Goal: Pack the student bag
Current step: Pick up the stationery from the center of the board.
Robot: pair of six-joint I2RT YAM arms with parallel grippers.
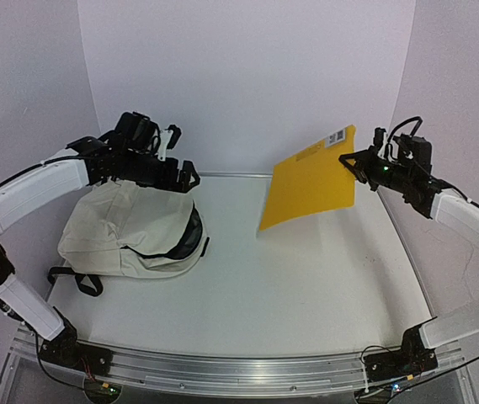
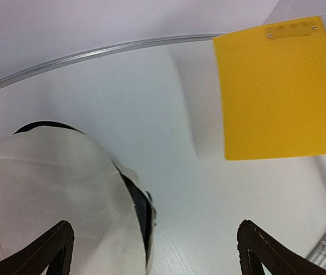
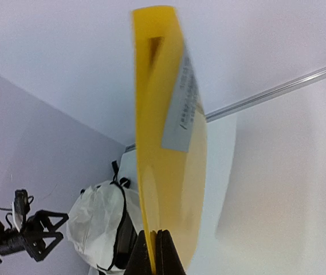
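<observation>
Right pincer (image 1: 355, 160) clamps the yellow folder (image 1: 311, 181) aloft, ready for insertion; left pincer (image 2: 155, 226) — released — hovers over the student bag (image 1: 130, 231), presumably to spread its mouth.

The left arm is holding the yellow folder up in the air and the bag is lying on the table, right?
No, it is the right gripper that holds the yellow folder up, as the top view shows. The bag does lie on the table.

Lab test booth: plain white walls (image 1: 247, 76), white table (image 1: 306, 286), aluminium mounting rail (image 1: 239, 370).
</observation>
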